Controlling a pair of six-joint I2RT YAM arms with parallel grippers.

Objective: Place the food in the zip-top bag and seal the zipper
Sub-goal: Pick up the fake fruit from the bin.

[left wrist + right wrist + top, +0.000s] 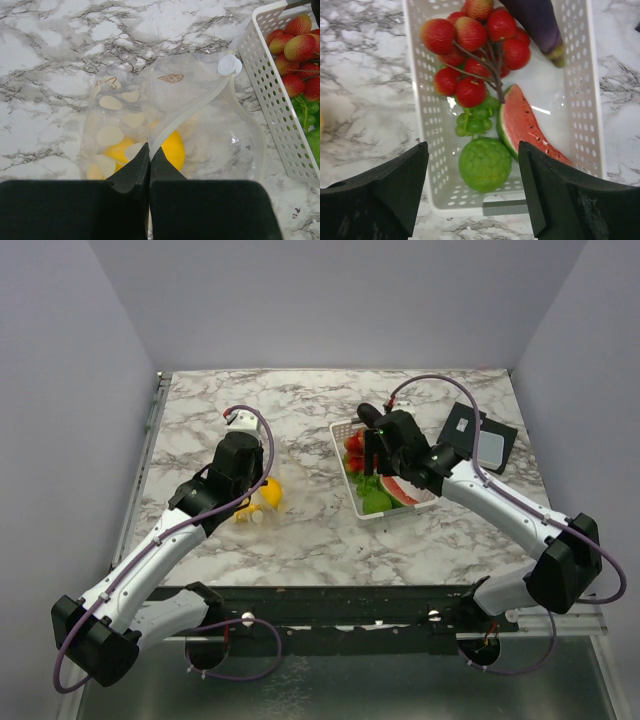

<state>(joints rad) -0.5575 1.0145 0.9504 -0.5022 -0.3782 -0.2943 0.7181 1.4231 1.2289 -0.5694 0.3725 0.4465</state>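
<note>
The clear zip-top bag [200,115] lies on the marble table with a yellow fruit [172,150] inside. Its zipper strip [192,107] runs to a white slider [229,65]. My left gripper [149,150] is shut on the bag's mouth edge; it also shows in the top view [255,502]. My right gripper [474,150] is open above the white basket [422,125], over a bumpy green fruit [485,164]. The basket also holds a red lychee cluster [475,45], green grapes [476,120], a watermelon slice [522,127] and a purple eggplant [540,22].
The white basket [352,502] stands at the table's middle right, just right of the bag. A dark flat square object [478,436] lies at the back right. A metal rail runs along the table's left edge [150,430].
</note>
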